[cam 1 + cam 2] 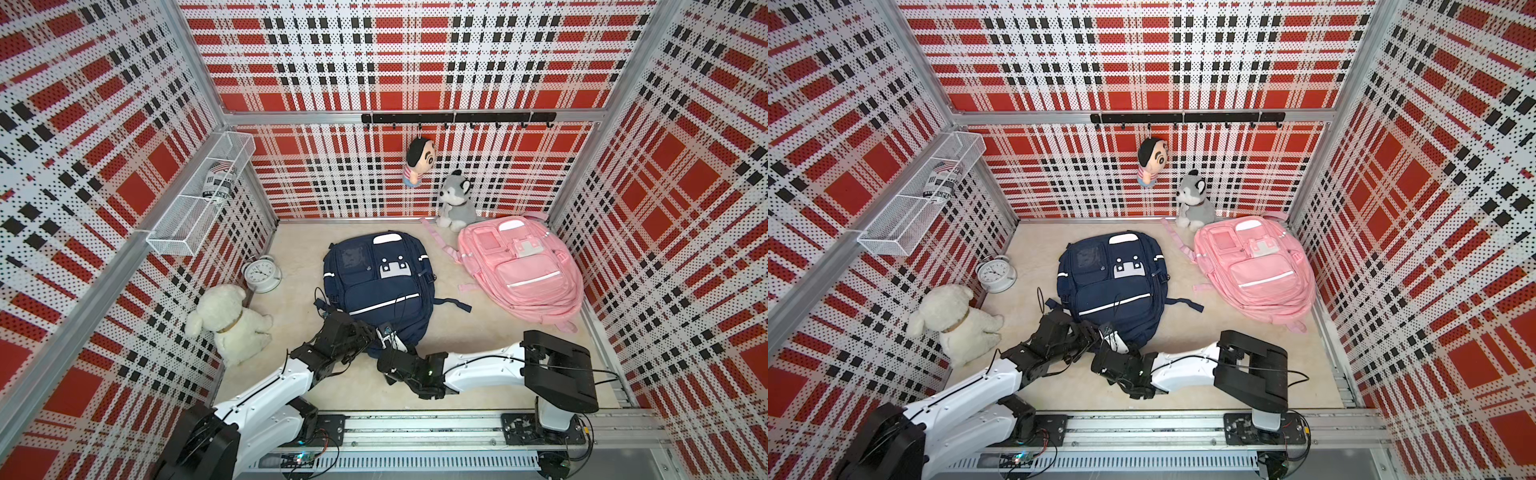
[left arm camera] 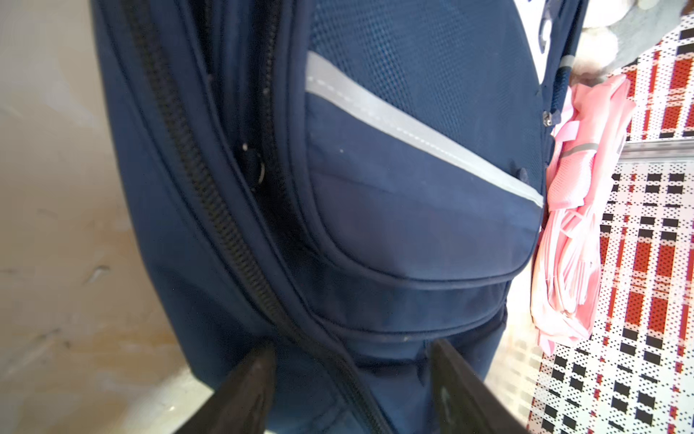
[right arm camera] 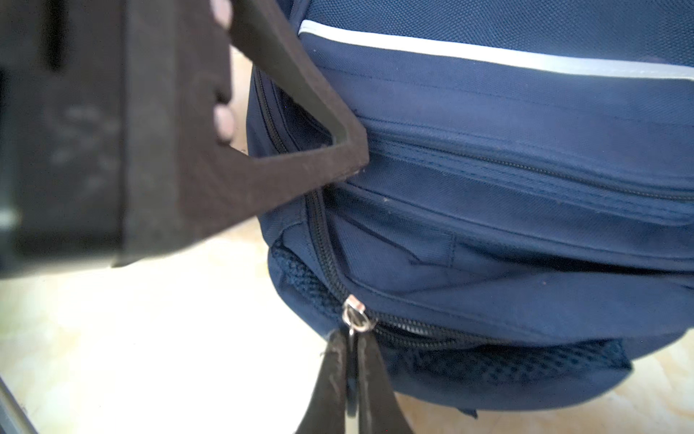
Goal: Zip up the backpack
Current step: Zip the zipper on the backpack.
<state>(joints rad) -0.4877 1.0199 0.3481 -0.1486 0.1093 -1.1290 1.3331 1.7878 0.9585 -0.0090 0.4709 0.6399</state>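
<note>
The navy backpack [image 1: 374, 282] [image 1: 1108, 278] lies flat in the middle of the floor, its bottom end toward the arms. Both grippers meet at its near end. My left gripper [image 1: 362, 331] [image 2: 353, 345] is open, its jaws straddling the backpack's corner and the black zipper track [image 2: 210, 195]. One of its fingers [image 3: 293, 94] rests against the bag's side. My right gripper [image 1: 388, 337] [image 3: 352, 340] is shut on the zipper pull [image 3: 351, 360], just below the silver slider [image 3: 355, 319]. Beside the slider the zipper looks parted over the mesh pocket [image 3: 488, 364].
A pink backpack [image 1: 523, 270] lies to the right, with a grey husky plush [image 1: 457, 201] behind it. A white plush dog [image 1: 228, 320] and an alarm clock [image 1: 261, 274] sit at the left wall. A doll [image 1: 417, 162] hangs on the back wall. The arms' rail [image 1: 415, 432] runs along the front.
</note>
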